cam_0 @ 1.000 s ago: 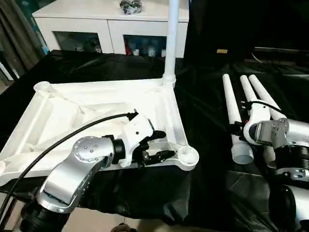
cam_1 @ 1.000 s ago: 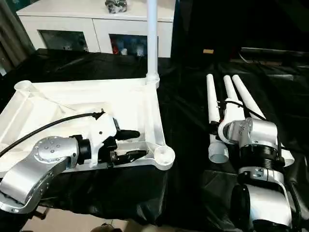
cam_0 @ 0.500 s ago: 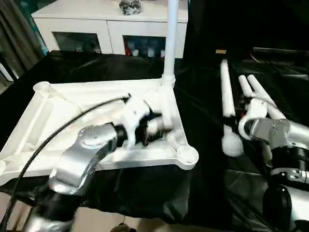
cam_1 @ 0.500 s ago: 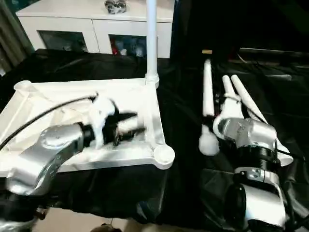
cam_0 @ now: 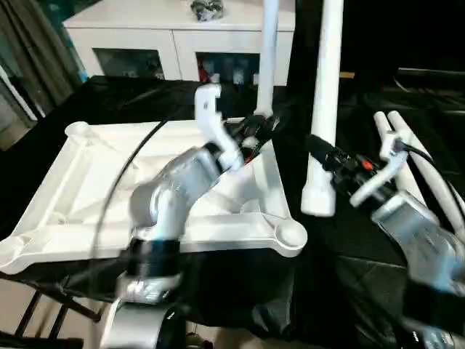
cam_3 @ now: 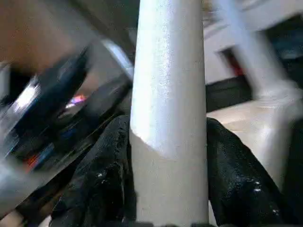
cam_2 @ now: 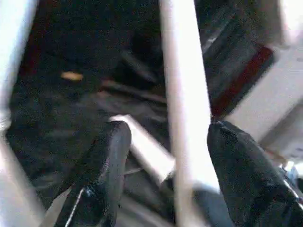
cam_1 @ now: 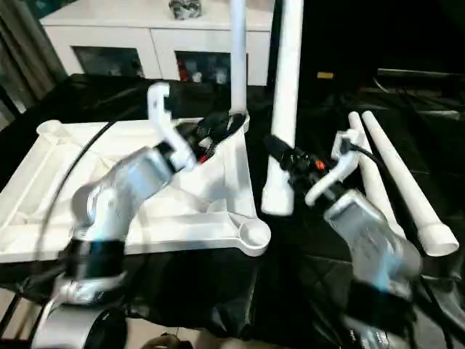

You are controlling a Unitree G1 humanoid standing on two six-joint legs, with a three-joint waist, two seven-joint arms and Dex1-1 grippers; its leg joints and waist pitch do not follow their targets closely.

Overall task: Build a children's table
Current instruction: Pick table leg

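Note:
The white tabletop (cam_0: 87, 189) lies ribbed side up on the black cloth. One white leg (cam_0: 269, 51) stands upright in its far right corner socket. My right gripper (cam_0: 320, 151) is shut on a second leg (cam_0: 325, 87) and holds it upright above the cloth, flared end down, just right of the tabletop. In the right wrist view, black fingers (cam_3: 102, 179) press on both sides of this leg (cam_3: 168, 94). My left gripper (cam_0: 260, 129) hangs open over the far right corner, beside the standing leg. Its fingers (cam_2: 102, 175) are spread, with a leg (cam_2: 182, 109) seen beyond them.
Two more white legs (cam_0: 418, 156) lie side by side on the cloth at the right. A white cabinet with glass doors (cam_0: 145, 36) stands behind the table. The tabletop's near right socket (cam_0: 290, 234) is close to the table's front edge.
My right gripper has lifted a leg off the cloth and turned it upright. My left arm has risen from the tabletop's near edge to its far right corner. The camera has shifted slightly.

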